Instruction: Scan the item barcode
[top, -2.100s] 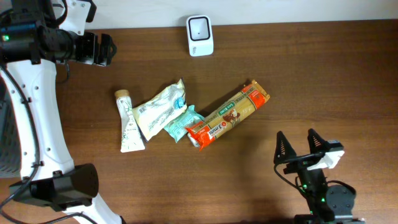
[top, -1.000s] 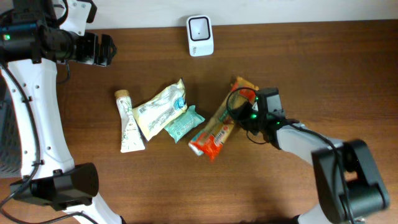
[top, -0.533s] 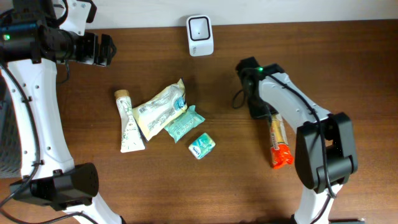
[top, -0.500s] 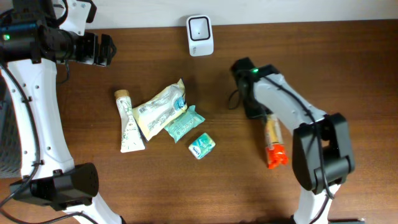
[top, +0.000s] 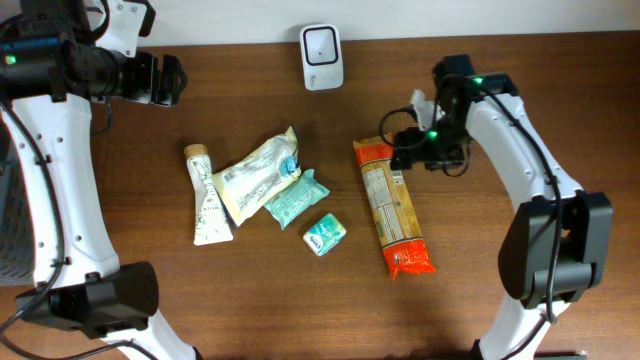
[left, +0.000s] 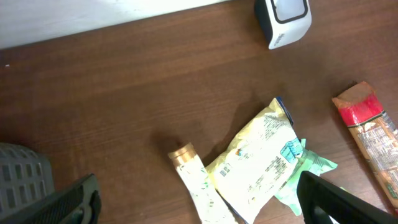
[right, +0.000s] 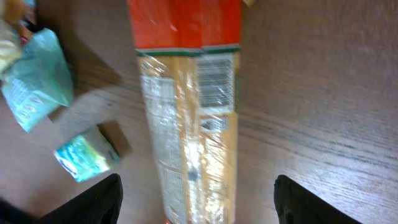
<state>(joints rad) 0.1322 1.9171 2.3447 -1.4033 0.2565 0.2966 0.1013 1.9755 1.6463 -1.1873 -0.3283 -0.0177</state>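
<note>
Wooden worktop (top: 560, 90) is receiving released pasta packet (top: 393, 210), barcode (right: 214, 84) up, unscanned; right gripper (top: 418, 146) jaws are closing, left gripper (top: 172, 80) jaws gaping.

My overhead view looks straight down on the brown wooden table (top: 250, 300), far enough back to take in its whole width. The left wrist camera sits high toward the upper left, tilted down across the table, and shares the white box-shaped scanner (top: 321, 57) (left: 283, 18) with it. The right wrist camera hangs close over the long orange-and-red plastic packet (right: 186, 124) (top: 393, 205) (left: 373, 134), which all three views catch.
</note>
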